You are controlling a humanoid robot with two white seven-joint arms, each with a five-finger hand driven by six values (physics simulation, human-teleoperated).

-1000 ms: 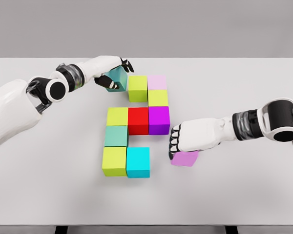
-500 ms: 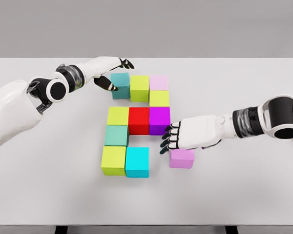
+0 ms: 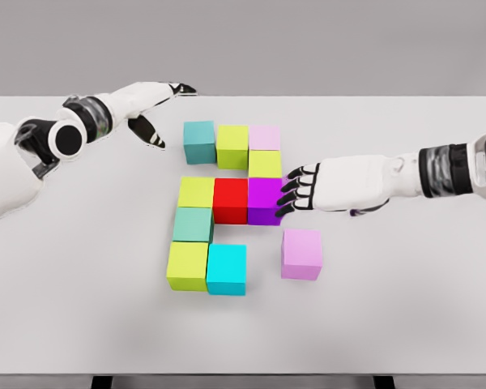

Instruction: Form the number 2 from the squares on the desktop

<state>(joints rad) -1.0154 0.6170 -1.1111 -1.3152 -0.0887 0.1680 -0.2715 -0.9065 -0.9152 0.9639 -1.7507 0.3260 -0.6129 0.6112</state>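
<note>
Head view: we saw the left robot hand spread beside the teal cube, the right robot hand spread by the purple cube; the pink cube sat apart on the table.

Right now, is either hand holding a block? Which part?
No. Left hand is open, clear of the teal block. Right hand is open, fingertips at the purple block, not gripping.

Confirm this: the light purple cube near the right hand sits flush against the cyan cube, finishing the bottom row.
Not flush. In the head view the light purple cube stands apart from the cyan cube, with bare table between them. It does lie near the right hand.
</note>
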